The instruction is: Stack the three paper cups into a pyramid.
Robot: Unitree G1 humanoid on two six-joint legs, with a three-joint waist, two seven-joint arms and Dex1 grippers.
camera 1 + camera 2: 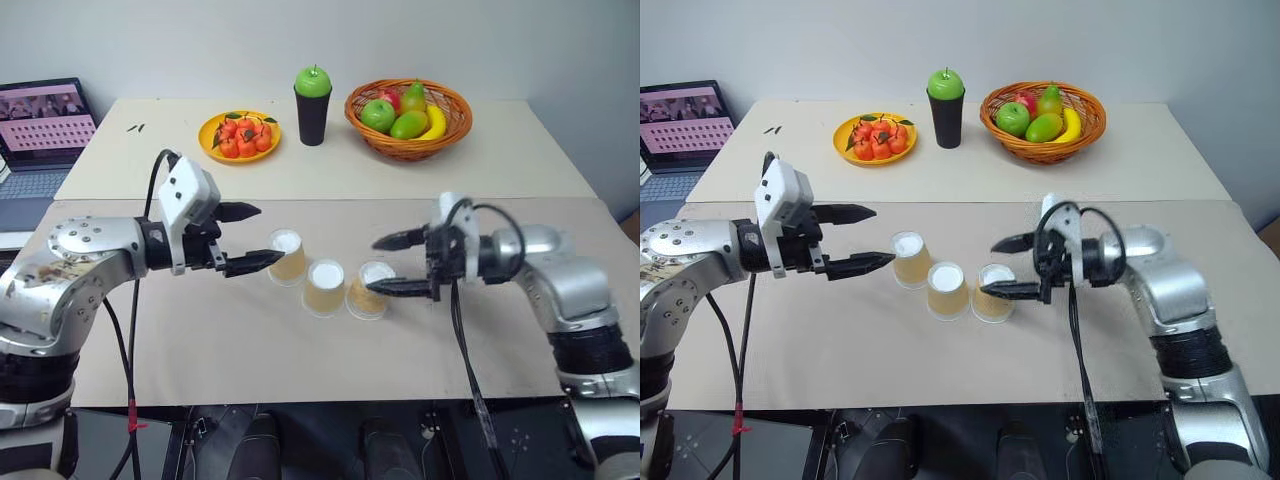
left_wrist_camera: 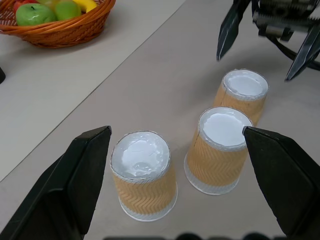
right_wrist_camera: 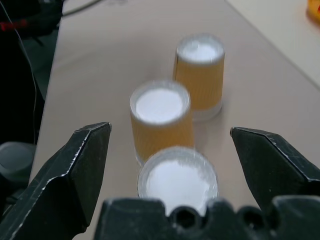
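Note:
Three tan paper cups stand upside down on the near table in a slanted row: a left cup (image 1: pixel 287 257), a middle cup (image 1: pixel 325 287) and a right cup (image 1: pixel 369 289), close together with white bases up. My left gripper (image 1: pixel 248 238) hangs open just left of the left cup, empty. Above and around the right cup my right gripper (image 1: pixel 392 264) is open and empty, its lower finger in front of that cup. The left wrist view shows the left cup (image 2: pixel 144 175), middle cup (image 2: pixel 219 149) and right cup (image 2: pixel 242 94); the right wrist view shows the right cup (image 3: pixel 178 183) nearest.
On the far table stand a yellow plate of small red-orange fruit (image 1: pixel 239 136), a black cup topped by a green apple (image 1: pixel 313 104) and a wicker basket of fruit (image 1: pixel 408 118). A laptop (image 1: pixel 40 130) sits at the far left. A seam (image 1: pixel 330 198) runs between the two tables.

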